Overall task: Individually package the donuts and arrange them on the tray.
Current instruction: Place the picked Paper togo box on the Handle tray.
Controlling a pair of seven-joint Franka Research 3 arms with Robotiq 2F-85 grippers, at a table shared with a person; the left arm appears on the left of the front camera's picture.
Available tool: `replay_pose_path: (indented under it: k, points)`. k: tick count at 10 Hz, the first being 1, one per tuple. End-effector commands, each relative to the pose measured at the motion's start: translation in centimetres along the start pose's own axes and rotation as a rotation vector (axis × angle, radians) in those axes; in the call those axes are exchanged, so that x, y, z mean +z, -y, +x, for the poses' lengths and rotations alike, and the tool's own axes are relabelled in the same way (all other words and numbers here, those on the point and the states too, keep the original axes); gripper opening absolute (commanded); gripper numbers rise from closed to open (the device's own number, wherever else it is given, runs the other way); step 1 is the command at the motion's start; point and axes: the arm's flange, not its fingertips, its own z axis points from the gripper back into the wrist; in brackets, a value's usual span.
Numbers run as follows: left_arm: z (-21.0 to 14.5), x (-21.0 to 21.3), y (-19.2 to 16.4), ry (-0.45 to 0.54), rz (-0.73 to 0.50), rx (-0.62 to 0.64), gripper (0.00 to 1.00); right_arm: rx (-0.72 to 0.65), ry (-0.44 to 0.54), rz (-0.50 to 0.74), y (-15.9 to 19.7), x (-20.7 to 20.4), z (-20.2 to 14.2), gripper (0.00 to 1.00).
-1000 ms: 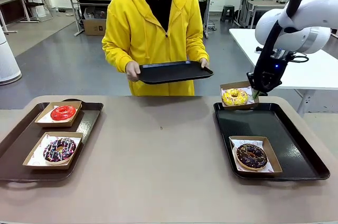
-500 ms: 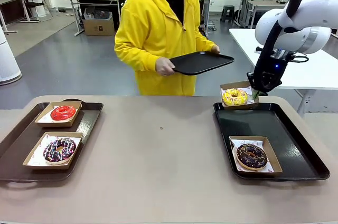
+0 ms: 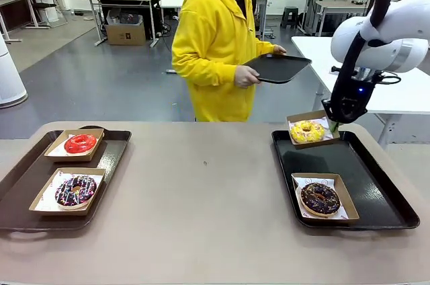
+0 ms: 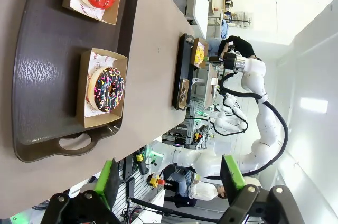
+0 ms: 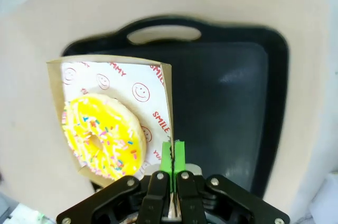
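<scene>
Yellow donut's box held up and nudged over the right tray's far-left corner.

Since a second ago: right gripper slightly over, pads pinched shut on the wall of the cardboard box carrying the yellow-crumbed donut, box now tilted above the right tray rim rather than at its edge; person with a spare black tray stepping toward the table's right side. Placement likely close. On the right tray's near side, chocolate donut boxed. On the left tray, red donut boxed at the far end, sprinkled purple donut boxed near. Left gripper spread open, holding nothing, off the left tray's near end.
</scene>
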Motion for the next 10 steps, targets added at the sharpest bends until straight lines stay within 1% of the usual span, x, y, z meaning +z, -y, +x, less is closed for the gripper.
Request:
replay_pose_path:
  k: [1,4,6,7,8,9,10]
  points:
    - [-0.3,0.2,0.1,-0.005,0.009,-0.006,1.0,0.011,-0.01,-0.065,1.0,-0.5,-1.1,0.01]
    - [-0.3,0.2,0.1,-0.005,0.009,-0.006,1.0,0.017,-0.049,-0.102,1.2,-2.4,-0.9,0.01]
    - [-0.3,0.2,0.1,-0.005,0.009,-0.006,1.0,0.016,-0.092,-0.107,1.4,-4.1,-0.4,0.01]
    - [-0.3,0.2,0.1,-0.005,0.009,-0.006,1.0,0.028,-0.088,-0.104,1.4,-4.4,-0.3,0.01]
    - [-0.3,0.2,0.1,-0.005,0.009,-0.006,1.0,0.029,-0.085,-0.095,1.4,-4.3,-0.4,0.43]
    - [-0.3,0.2,0.1,-0.005,0.009,-0.006,1.0,0.037,-0.077,-0.099,1.3,-4.0,-0.6,0.61]
    - [-0.3,0.2,0.1,-0.005,0.009,-0.006,1.0,0.035,-0.071,-0.1,1.3,-3.7,-0.8,1.0]
